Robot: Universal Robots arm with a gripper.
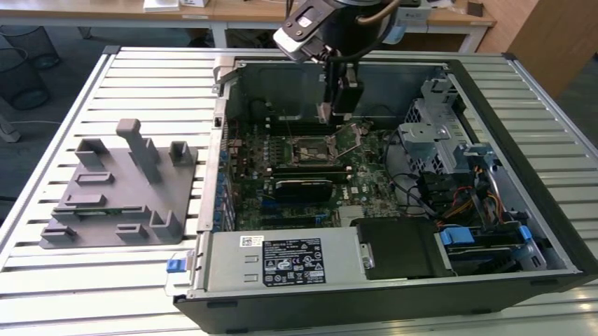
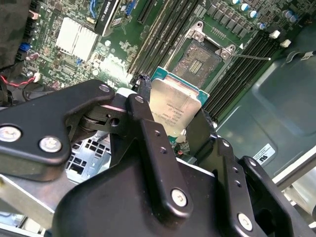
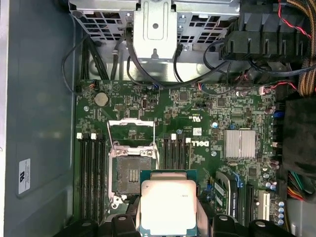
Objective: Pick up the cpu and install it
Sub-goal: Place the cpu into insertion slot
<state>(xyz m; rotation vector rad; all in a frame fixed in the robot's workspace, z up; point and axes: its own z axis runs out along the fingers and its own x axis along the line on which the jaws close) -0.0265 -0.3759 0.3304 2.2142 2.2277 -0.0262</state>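
In both wrist views the cpu (image 2: 175, 104) (image 3: 168, 205), a flat square chip with a silvery top and a thin green rim, sits between the black fingers of my gripper (image 2: 173, 118) (image 3: 170, 223), which is shut on it. The exterior view has the gripper (image 1: 338, 106) hanging inside the open computer case, a little above the motherboard. The black socket (image 1: 313, 148) (image 2: 197, 59) (image 3: 132, 170) lies open on the board with its metal frame (image 3: 131, 129) raised. The cpu is above the board, beside the socket and apart from it.
Memory slots (image 3: 91, 168) flank the socket and a silver heatsink (image 3: 240, 144) sits on the board. A metal drive cage (image 1: 439, 140) with cables and a power supply (image 1: 280, 262) crowd the case. A grey holder fixture (image 1: 122, 189) stands on the slatted table (image 1: 140, 70).
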